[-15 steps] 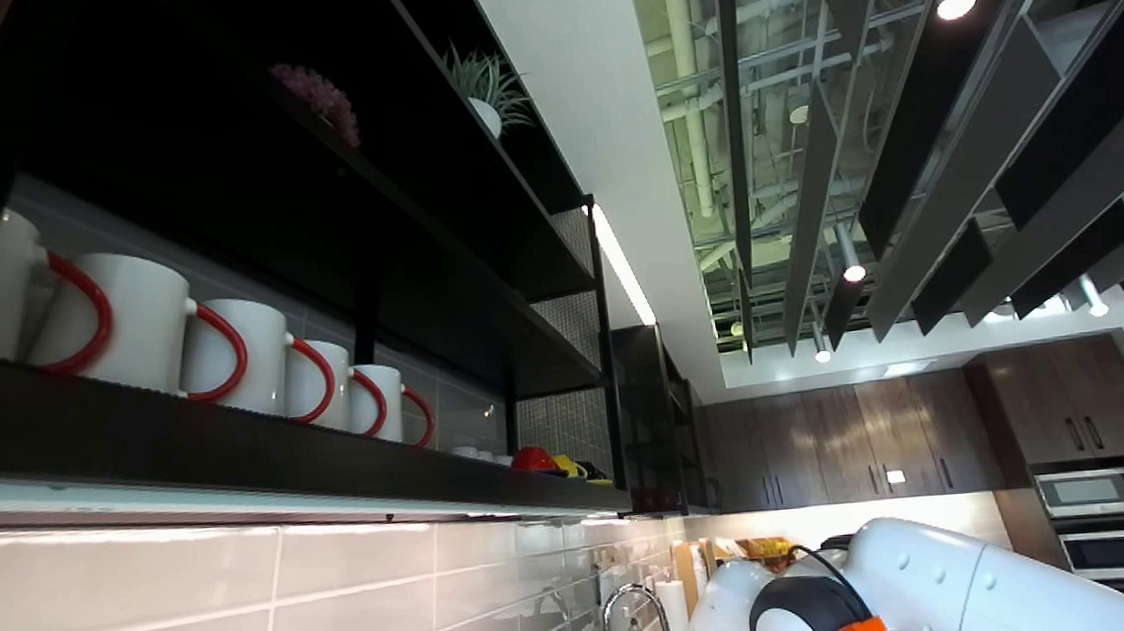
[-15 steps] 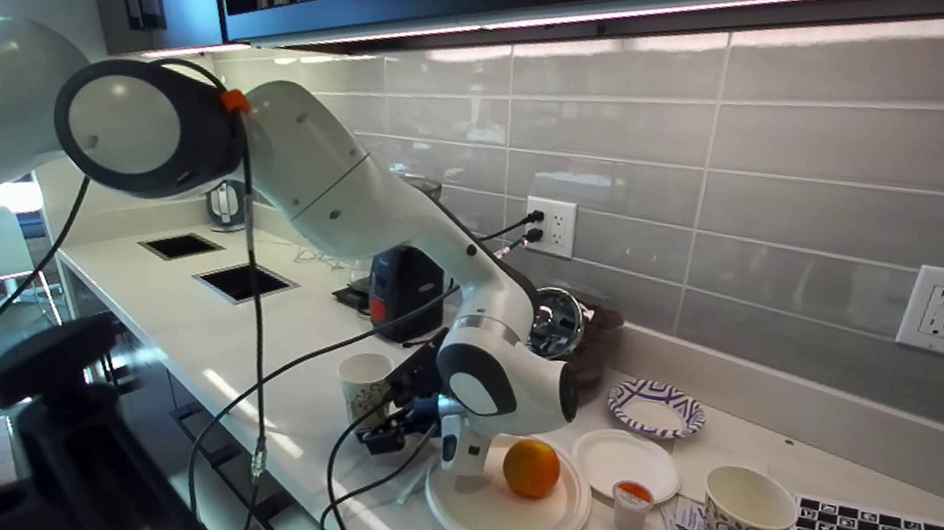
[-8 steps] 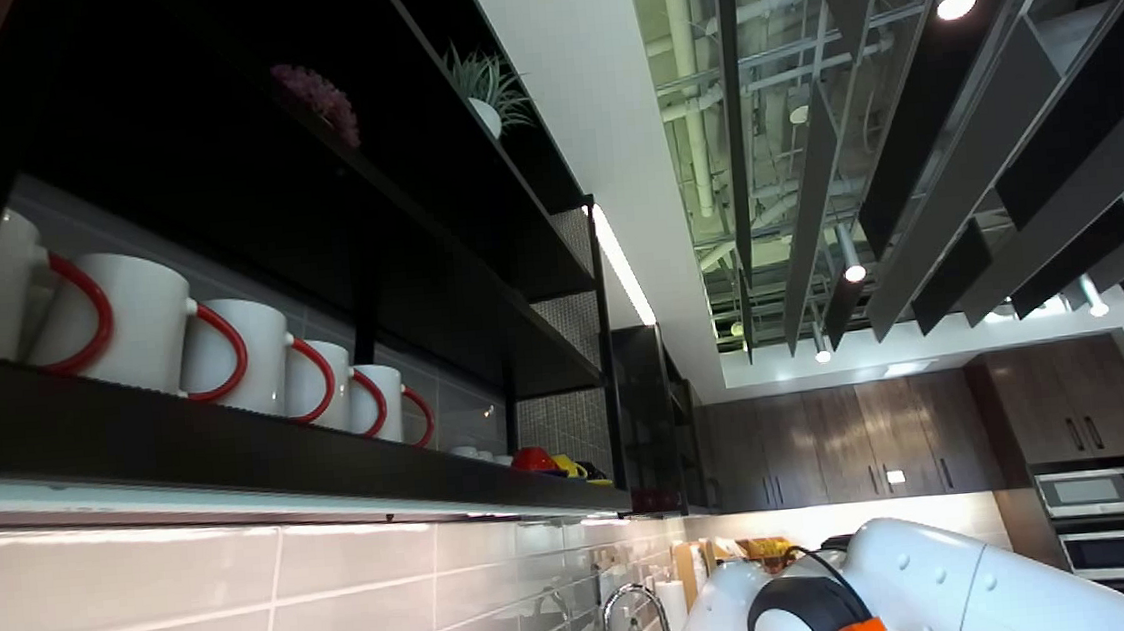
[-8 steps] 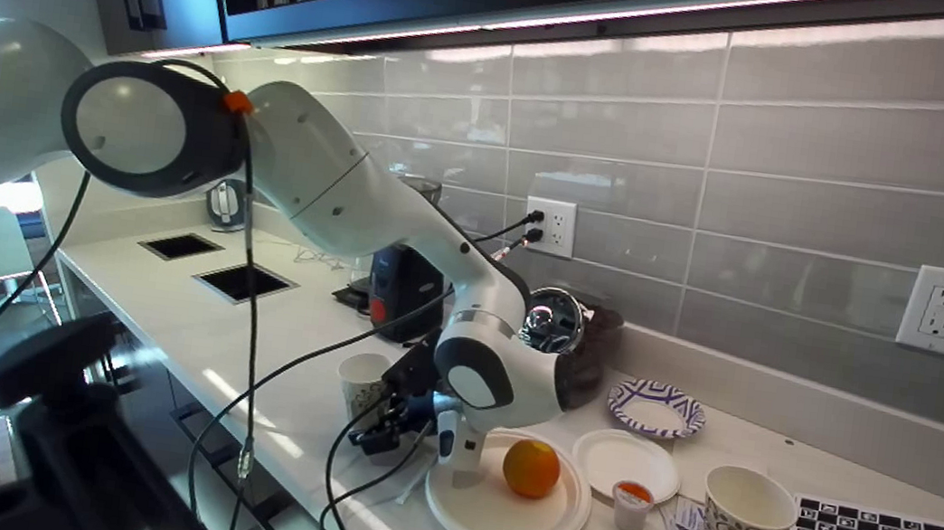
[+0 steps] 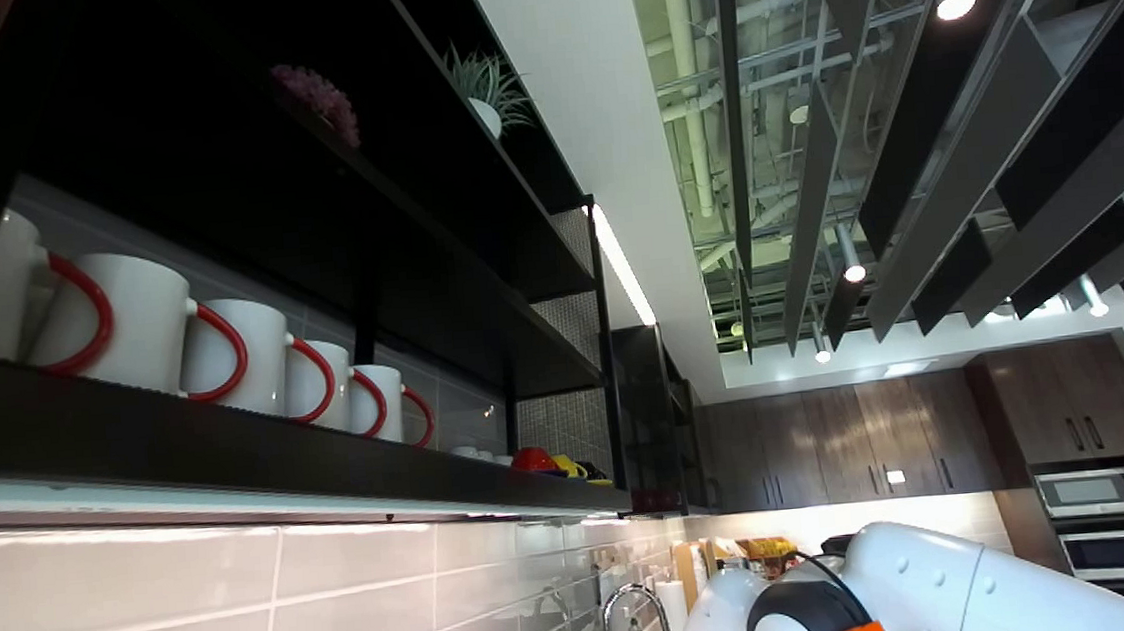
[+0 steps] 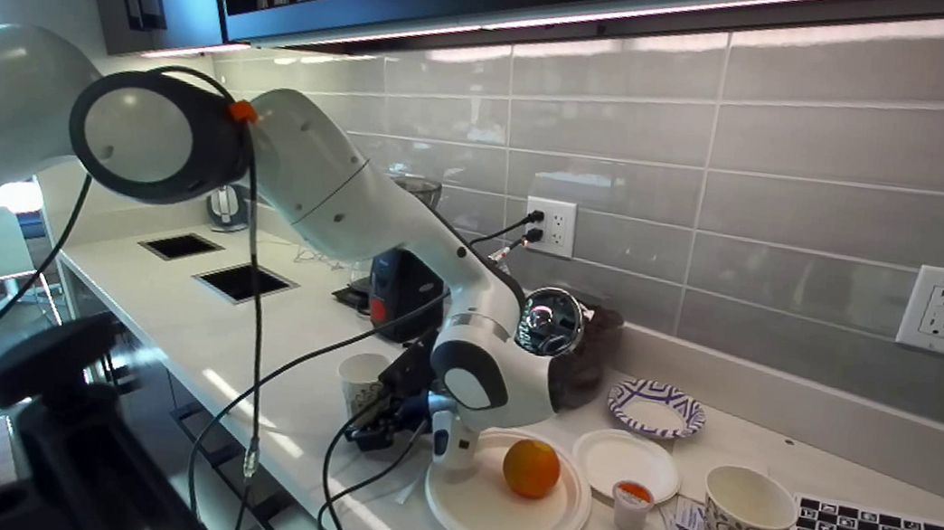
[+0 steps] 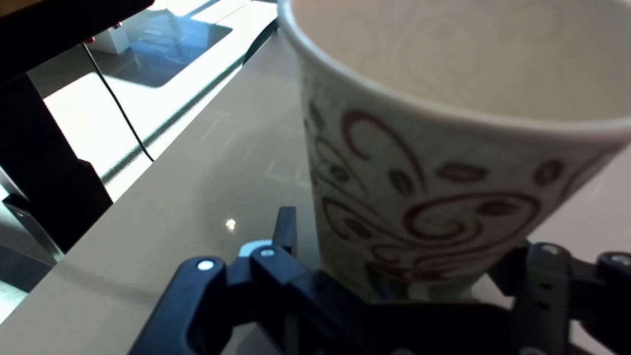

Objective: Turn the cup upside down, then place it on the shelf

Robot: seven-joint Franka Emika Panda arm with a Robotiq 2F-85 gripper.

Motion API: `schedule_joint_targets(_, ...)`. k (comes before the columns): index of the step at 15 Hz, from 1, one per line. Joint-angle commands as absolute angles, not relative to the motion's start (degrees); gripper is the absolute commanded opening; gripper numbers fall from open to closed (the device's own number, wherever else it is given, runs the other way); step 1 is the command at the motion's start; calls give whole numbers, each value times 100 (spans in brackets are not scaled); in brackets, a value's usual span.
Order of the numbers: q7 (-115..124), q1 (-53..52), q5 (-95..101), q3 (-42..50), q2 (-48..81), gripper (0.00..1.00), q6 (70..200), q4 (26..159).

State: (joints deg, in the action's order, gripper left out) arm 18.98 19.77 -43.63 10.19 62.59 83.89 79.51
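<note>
The jaws, spread wide and holding nothing, are now closer around the right-way-up cup [image 7: 429,192], so grabbing probably comes next.

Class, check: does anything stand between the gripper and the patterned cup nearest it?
Nothing visible does. In the wrist view the gripper stands open, its fingers on either side of the patterned cup; countertop shows in the gap by one finger.

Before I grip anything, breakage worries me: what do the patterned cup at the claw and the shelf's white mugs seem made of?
The patterned cup looks like thin paper, fairly matt: rolled rim, print showing faintly inside. The white mugs look like glazed ceramic, from their smooth, softly shiny surface, though plastic is possible.
</note>
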Motion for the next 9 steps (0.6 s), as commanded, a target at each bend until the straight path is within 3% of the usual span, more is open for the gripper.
schedule_joint_targets(1, 1965, 2014, -4347, 983, 6359, 63, 8341, 7729)
schedule_joint_targets(2, 1954, 2015, -4349, 979, 6354, 61, 8349, 7723)
schedule_joint_targets(5, 1921, 2017, -4346, 981, 6309, 41, 8363, 7745)
schedule_joint_targets(9, 1829, 1978, -4321, 1024, 6126, 41, 8497, 7913)
